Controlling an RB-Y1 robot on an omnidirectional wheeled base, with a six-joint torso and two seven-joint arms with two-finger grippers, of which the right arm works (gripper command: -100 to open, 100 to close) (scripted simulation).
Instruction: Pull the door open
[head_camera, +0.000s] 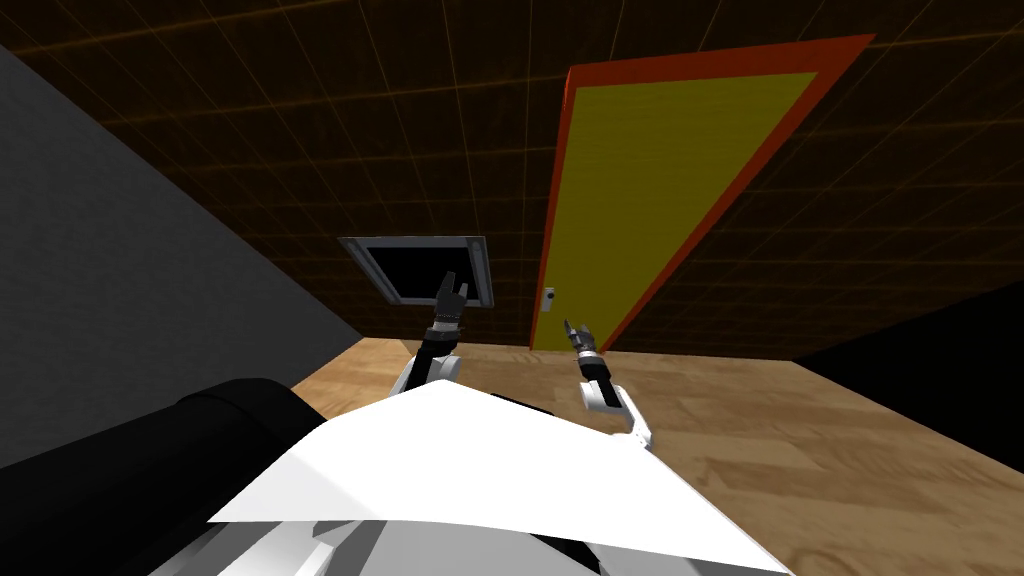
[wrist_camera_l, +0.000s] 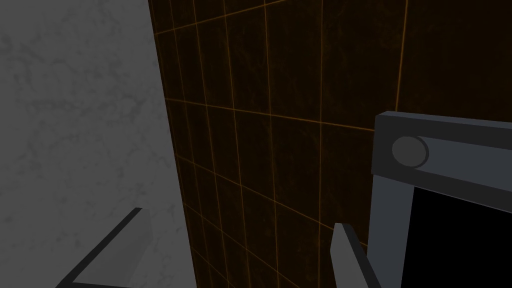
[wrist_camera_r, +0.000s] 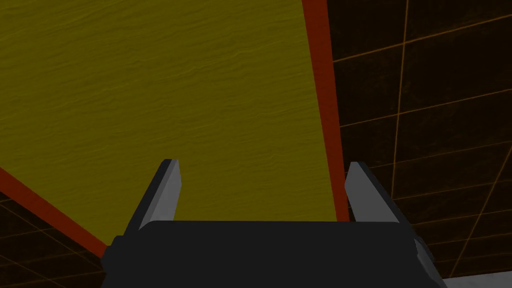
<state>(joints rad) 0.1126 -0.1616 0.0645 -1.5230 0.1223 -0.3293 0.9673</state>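
Fingers of right gripper (wrist_camera_r: 265, 192) spread wide, empty; ahead, yellow door (wrist_camera_r: 165, 100) in red frame (wrist_camera_r: 327, 115), small handle (head_camera: 548, 296) near gripper, set in dark tiled wall (head_camera: 300, 150); left gripper (head_camera: 452, 292) likewise spread, empty, raised before grey frame (head_camera: 480, 262).

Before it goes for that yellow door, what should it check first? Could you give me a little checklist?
1. The door sits shut in its red frame: ok, ready to pull.
2. The right gripper is open: ok.
3. The right gripper is around the handle: not ok; it is apart from it, facing bare door panel.
4. The left gripper is out of the way: ok, open, up by the grey frame.
5. Room behind to back up: cannot tell.
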